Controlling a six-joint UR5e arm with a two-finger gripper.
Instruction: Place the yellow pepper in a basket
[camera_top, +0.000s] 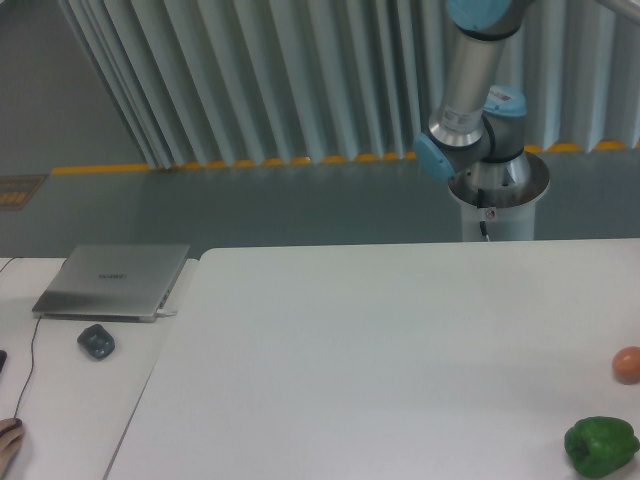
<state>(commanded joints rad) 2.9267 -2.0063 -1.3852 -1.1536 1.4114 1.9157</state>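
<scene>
The yellow pepper is out of view, and no basket shows in the frame. Only the base and lower joints of my arm (480, 140) show behind the far edge of the white table (380, 340). The arm rises out of the top of the frame, so the gripper is not in view.
A green bell pepper (601, 446) lies at the front right of the table. A small orange-pink round fruit (627, 364) sits at the right edge. On the left desk are a closed grey laptop (113, 280), a dark mouse (96, 341) and a person's fingertips (8, 440).
</scene>
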